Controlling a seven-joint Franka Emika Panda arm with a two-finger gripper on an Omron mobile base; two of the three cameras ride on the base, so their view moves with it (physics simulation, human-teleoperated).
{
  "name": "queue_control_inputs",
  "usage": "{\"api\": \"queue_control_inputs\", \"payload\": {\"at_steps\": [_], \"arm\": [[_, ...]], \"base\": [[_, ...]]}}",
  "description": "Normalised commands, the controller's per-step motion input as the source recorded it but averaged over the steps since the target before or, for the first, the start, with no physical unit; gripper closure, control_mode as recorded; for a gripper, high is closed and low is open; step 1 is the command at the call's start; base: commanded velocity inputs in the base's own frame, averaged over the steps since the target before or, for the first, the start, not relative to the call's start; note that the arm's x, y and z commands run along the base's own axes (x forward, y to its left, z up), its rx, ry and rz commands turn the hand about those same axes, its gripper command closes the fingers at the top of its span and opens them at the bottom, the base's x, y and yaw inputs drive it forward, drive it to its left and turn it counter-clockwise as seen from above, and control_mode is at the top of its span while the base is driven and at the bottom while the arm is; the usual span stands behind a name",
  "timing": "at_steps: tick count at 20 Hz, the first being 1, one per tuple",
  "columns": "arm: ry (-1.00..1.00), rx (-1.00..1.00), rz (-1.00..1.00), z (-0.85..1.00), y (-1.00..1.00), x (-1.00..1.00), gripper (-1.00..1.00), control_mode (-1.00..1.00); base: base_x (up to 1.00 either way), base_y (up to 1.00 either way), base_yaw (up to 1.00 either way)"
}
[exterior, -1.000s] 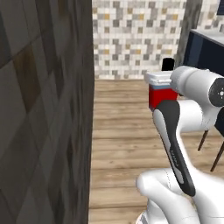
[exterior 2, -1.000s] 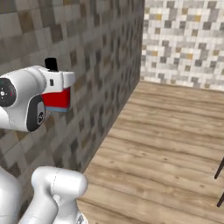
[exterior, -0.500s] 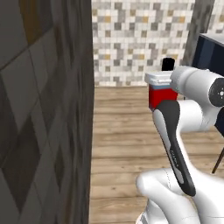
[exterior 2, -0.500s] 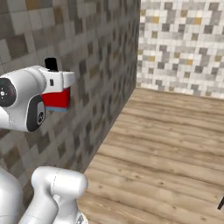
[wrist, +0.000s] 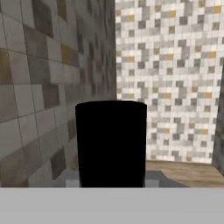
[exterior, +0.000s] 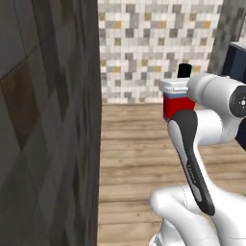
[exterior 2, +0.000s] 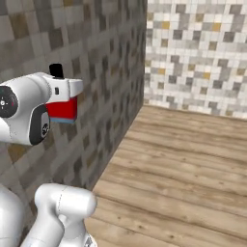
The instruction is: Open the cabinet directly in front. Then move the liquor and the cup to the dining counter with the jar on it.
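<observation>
Gripper (wrist: pixel 111 186) grips liquor (exterior: pixel 177 98); upright, midair

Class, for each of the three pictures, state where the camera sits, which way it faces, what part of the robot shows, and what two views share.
Left base view: behind-left, facing the wood floor and tiled wall; arm lower right.
Right base view: behind-right, same floor; arm lower left.
Hand view: on the hand, facing the wall; the liquor cap up close.
Both base views share the liquor.
</observation>
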Motion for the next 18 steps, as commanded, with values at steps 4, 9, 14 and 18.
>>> {"api": "queue_control_inputs", "payload": {"at_steps": [4, 9, 14, 18], "arm": [[0.00, 0.00, 0.00, 0.00, 0.00, 0.00, 1.00, 1.00], [0.00, 0.00, 0.00, 0.00, 0.00, 0.00, 1.00, 1.00], [0.00, 0.00, 0.00, 0.00, 0.00, 0.00, 1.00, 1.00], [0.00, 0.00, 0.00, 0.00, 0.00, 0.00, 1.00, 1.00]], "base": [[1.00, 0.12, -0.17], [1.00, 0.28, -0.42], [1.00, 0.36, -0.65], [1.00, 0.52, -0.75]]}}
